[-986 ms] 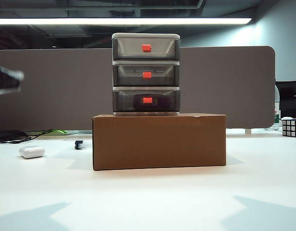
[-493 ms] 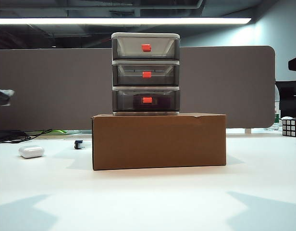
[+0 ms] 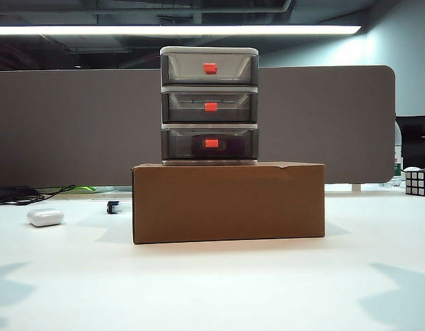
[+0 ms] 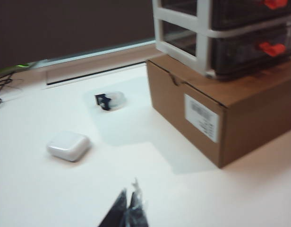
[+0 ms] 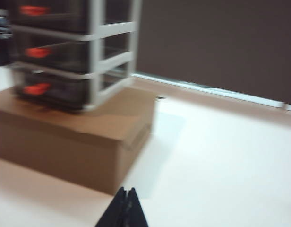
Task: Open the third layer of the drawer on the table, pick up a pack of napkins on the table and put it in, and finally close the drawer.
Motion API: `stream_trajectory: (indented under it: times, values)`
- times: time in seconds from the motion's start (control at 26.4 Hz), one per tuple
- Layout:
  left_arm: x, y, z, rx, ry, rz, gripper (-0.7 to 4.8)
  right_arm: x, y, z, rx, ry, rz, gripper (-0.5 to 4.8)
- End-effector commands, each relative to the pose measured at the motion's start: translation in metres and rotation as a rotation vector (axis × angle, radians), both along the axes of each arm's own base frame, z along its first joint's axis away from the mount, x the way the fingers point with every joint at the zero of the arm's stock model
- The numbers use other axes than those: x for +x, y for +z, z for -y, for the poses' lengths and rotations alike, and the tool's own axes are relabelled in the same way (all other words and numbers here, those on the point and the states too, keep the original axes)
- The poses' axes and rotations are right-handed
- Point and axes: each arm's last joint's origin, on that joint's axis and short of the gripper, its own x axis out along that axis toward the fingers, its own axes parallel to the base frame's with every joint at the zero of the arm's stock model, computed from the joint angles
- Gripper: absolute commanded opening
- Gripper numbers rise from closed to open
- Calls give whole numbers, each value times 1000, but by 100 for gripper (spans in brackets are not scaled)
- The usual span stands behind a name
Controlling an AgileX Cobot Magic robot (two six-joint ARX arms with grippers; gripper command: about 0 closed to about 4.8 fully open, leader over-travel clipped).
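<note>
left gripper closed above table, right gripper seemingly closed

neither arm shows in the exterior view. the left gripper appears only in its own wrist view, its dark fingers pressed together into a narrow point with nothing between them, held above the counter. the right gripper looks the same in its wrist view: fingers closed tip to tip, empty, hanging clear of the counter.
</note>
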Motion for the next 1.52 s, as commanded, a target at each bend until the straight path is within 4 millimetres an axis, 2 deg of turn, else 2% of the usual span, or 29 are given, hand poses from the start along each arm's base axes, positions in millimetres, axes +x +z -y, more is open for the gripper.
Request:
stream_trajectory:
  times: [0.04,0.27,0.42,0.72,0.91,1.21,1.52]
  values:
    - [3,7,-10,-22,26,59,-6,1,2,6,-18,-46,41,-5]
    - [5,10,-32,-78,121,75,-6,2,5,16,-9,-91,70,-6]
    - [4,12,-39,-104,164,85,-6,2,6,16,-9,-92,75,-6]
    - [4,14,-42,-141,158,96,-6,1,6,16,5,-70,73,-6]
    - [4,14,-45,-145,252,102,-6,1,6,16,5,-78,72,-5]
    - [4,6,-44,-161,232,8,-5,1,5,15,4,-70,64,-5]
    - [4,5,-44,-161,232,7,-5,2,5,15,4,-71,61,-5]
